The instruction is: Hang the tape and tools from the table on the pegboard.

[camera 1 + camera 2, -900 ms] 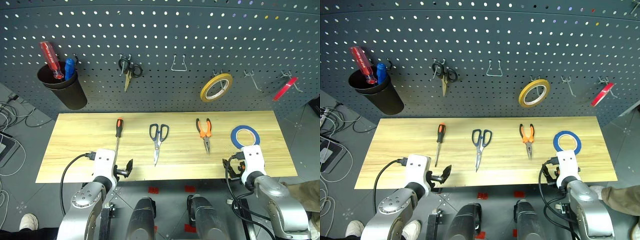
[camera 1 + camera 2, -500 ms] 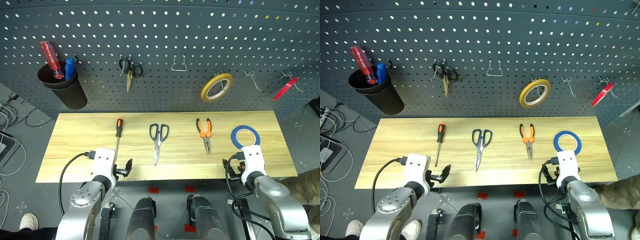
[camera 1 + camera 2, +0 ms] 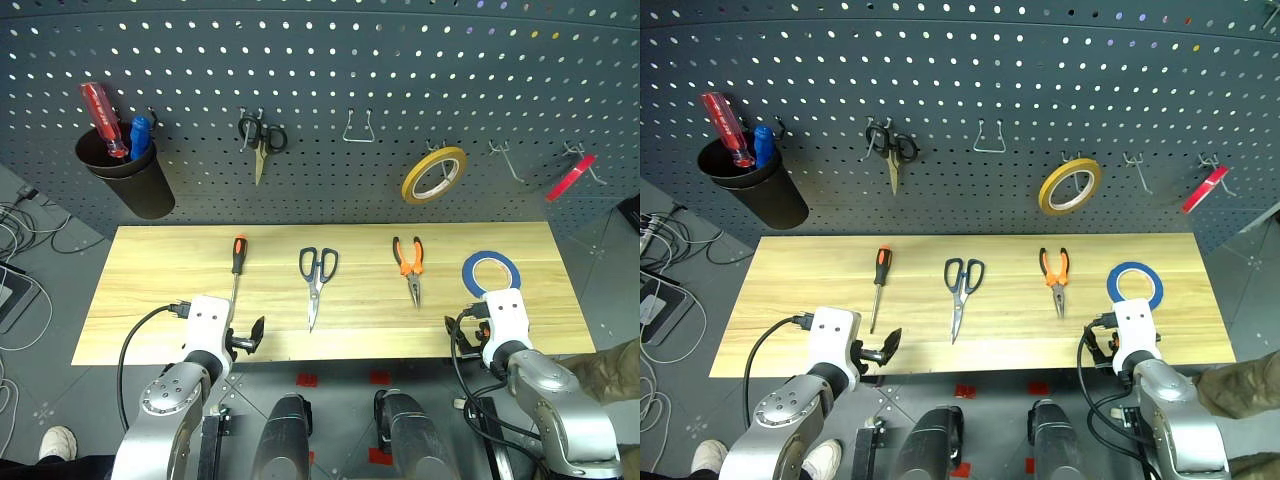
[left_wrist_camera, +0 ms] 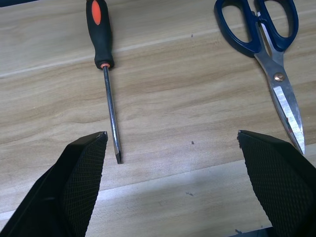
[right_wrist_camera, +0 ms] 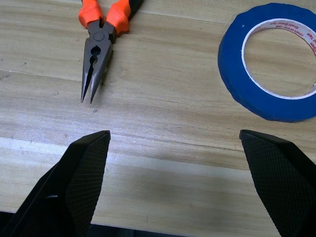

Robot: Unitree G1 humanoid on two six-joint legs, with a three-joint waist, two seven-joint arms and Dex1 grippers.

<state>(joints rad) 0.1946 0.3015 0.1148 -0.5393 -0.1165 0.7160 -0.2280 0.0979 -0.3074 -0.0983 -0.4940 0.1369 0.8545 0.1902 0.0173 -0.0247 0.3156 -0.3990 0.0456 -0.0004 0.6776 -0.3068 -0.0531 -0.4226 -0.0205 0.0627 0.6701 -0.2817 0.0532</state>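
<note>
Here, table [image 3: 150, 275] front edge, tools [image 3: 317, 275] apart

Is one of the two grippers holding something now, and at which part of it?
Nothing is held. The left gripper and the right gripper are both open above the table, with nothing gripped between their fingers.

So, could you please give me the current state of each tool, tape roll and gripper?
screwdriver: flat on table
scissors: closed, on table
pliers: closed, on table
blue tape: flat on table
yellow tape: hung
small scissors: hung
left gripper: open, empty
right gripper: open, empty
</note>
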